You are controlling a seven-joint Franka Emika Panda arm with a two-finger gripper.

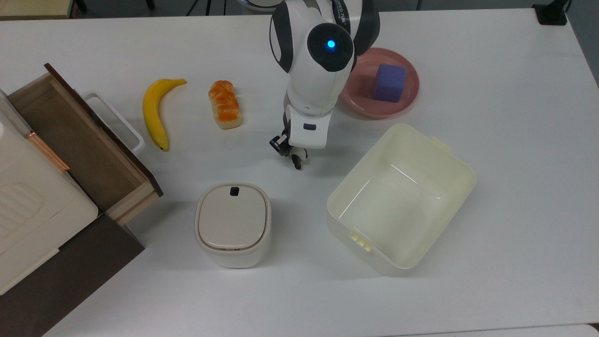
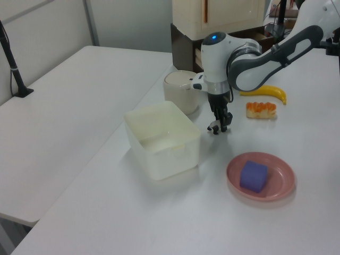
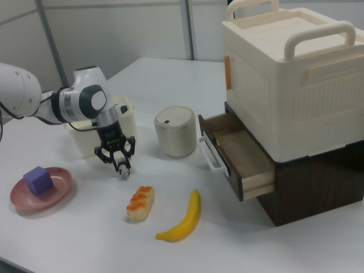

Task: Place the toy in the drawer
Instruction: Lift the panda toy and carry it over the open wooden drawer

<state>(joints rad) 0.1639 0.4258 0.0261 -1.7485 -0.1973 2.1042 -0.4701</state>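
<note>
End effector (image 3: 120,160) closed on toy (image 3: 122,169) — drawer (image 3: 245,160) open.

White Panda arm (image 1: 311,79) with dark grey joint bands, a glowing blue light (image 1: 331,44), black fingers (image 3: 126,149).
</note>
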